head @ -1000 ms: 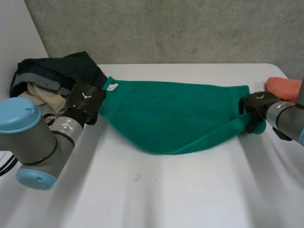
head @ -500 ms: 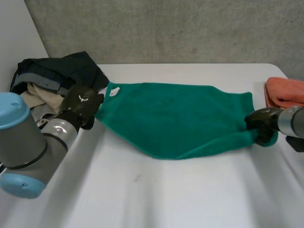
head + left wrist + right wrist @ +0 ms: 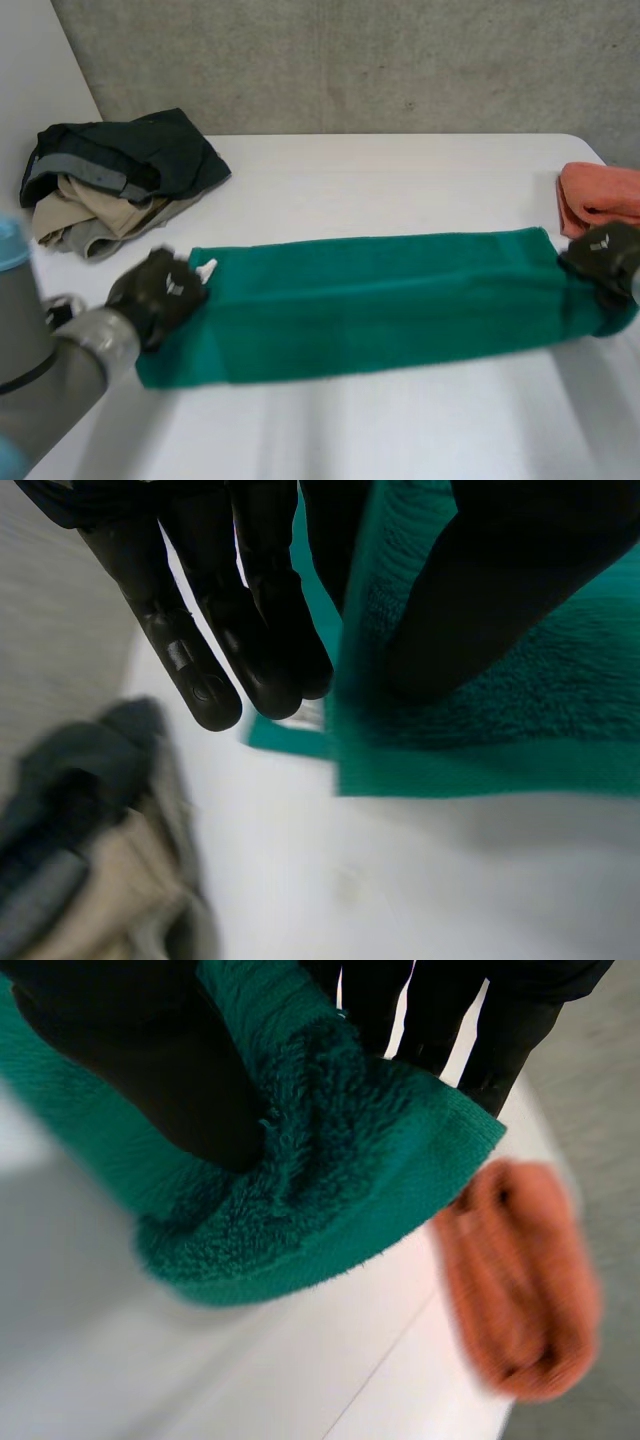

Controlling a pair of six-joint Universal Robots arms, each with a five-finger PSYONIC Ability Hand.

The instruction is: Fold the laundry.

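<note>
The green towel [image 3: 370, 300] lies long on the worktop [image 3: 400, 180]. The left hand [image 3: 155, 295] fingers pinch one end, the right hand [image 3: 605, 255] fingers the other. Pull evenly, edges lined up.

Towel [image 3: 370, 300] teal-green; cloth [image 3: 598, 195] orange; clothes pile [image 3: 110, 185] black, grey, beige; table [image 3: 400, 180] white.

Bright, soft, even light falls on the white table [image 3: 400, 180] (from above, judging by the shadows); the green towel [image 3: 380, 300] throws a thin grey shadow along its near edge.
</note>
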